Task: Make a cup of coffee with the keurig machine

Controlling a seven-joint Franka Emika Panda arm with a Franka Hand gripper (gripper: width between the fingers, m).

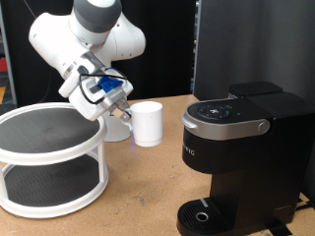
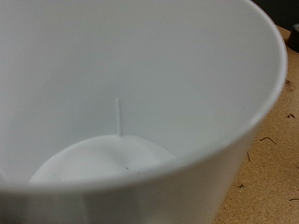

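1. Under my fingers (image 1: 122, 110) lies the wooden table (image 1: 138, 187).
2. A white mug (image 1: 148, 124) stands on it, just beside my fingers.
3. A two-tier white rack (image 1: 49, 157) sits beside them; the black keurig machine (image 1: 236, 157) stands beyond the mug.

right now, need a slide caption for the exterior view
Panda gripper at the white mug, between the two-tier round shelf and the black Keurig machine.

Front exterior; wrist close inside mug (image 2: 140, 103)
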